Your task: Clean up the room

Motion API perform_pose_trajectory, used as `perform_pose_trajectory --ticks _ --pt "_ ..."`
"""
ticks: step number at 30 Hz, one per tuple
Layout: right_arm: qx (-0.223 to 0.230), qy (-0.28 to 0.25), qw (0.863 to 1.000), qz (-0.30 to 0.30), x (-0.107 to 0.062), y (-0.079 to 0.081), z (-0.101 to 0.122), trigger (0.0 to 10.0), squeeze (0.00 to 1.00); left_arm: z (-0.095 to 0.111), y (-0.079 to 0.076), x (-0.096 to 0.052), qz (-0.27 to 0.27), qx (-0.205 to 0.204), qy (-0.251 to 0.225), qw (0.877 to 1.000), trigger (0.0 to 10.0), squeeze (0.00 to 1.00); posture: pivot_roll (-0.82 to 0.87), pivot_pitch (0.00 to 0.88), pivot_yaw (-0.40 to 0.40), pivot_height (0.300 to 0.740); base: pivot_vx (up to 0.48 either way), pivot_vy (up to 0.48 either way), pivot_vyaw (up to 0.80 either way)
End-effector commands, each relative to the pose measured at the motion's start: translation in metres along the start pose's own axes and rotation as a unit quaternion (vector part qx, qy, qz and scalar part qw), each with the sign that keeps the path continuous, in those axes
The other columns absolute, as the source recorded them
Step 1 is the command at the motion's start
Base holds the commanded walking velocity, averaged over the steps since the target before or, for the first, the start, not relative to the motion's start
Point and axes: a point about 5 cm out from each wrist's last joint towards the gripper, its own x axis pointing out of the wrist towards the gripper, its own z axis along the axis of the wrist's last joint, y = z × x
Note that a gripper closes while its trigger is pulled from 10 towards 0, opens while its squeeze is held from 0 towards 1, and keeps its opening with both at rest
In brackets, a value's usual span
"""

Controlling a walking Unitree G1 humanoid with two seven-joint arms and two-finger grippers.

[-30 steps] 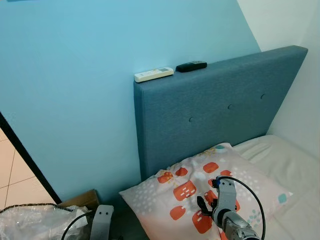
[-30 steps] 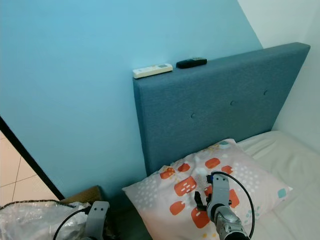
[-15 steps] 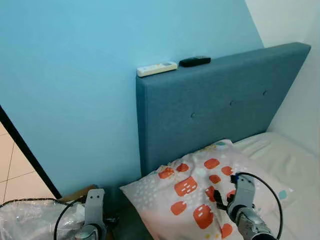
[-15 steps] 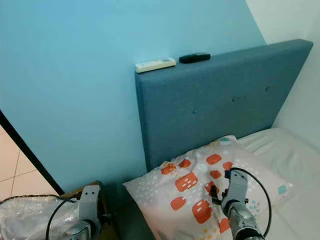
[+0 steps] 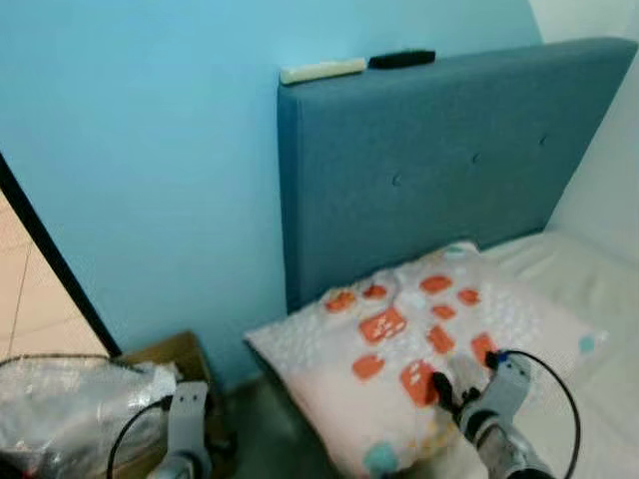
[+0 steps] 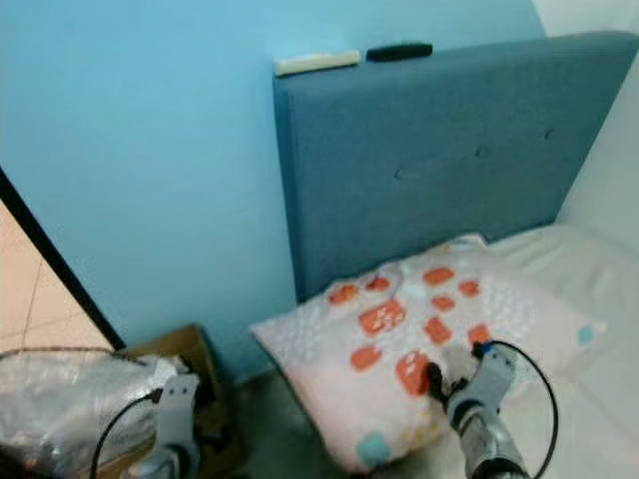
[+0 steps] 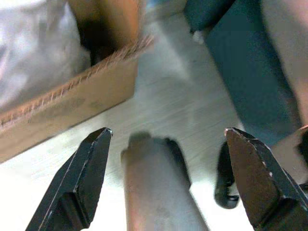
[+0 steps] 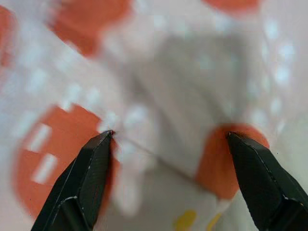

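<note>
A white pillow (image 5: 399, 344) with orange patches lies at the head of the bed, leaning on the blue headboard (image 5: 449, 170). My right arm (image 5: 496, 399) reaches over the pillow's near part. My right gripper (image 8: 168, 159) is open, its fingers (image 8: 91, 178) spread just above the fabric with nothing between them. My left gripper (image 7: 166, 144) hangs open over the floor beside a cardboard box (image 7: 72, 101). A white remote (image 5: 321, 70) and a black remote (image 5: 401, 59) lie on top of the headboard.
The cardboard box (image 5: 165, 359) with a clear plastic bag (image 5: 70, 404) in it stands on the floor left of the bed. The blue wall is close behind. The dark bed base (image 7: 240, 72) is near my left gripper. The white mattress (image 5: 599, 299) stretches to the right.
The camera has shifted and the picture is now blurred. My right gripper has sunk toward the pillow's near edge. The left arm stays low by the box.
</note>
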Motion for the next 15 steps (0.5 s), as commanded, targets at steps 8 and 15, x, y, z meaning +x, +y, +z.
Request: perform_pose_trajectory --ticks 8,15 --pt "0.146 -0.054 0.988 0.019 -0.004 -0.013 0.011 10.0 0.0 -0.008 0.014 -0.007 0.001 0.016 0.002 1.0 10.0 0.0 0.07 0.144 0.013 0.598 0.0 0.0 0.0" --pt "0.248 -0.027 0.968 0.011 -0.011 -0.02 -0.016 10.0 0.0 -0.018 0.022 -0.012 0.0 0.028 0.008 1.0 10.0 0.0 0.09 0.193 0.005 0.598 0.0 0.0 0.0"
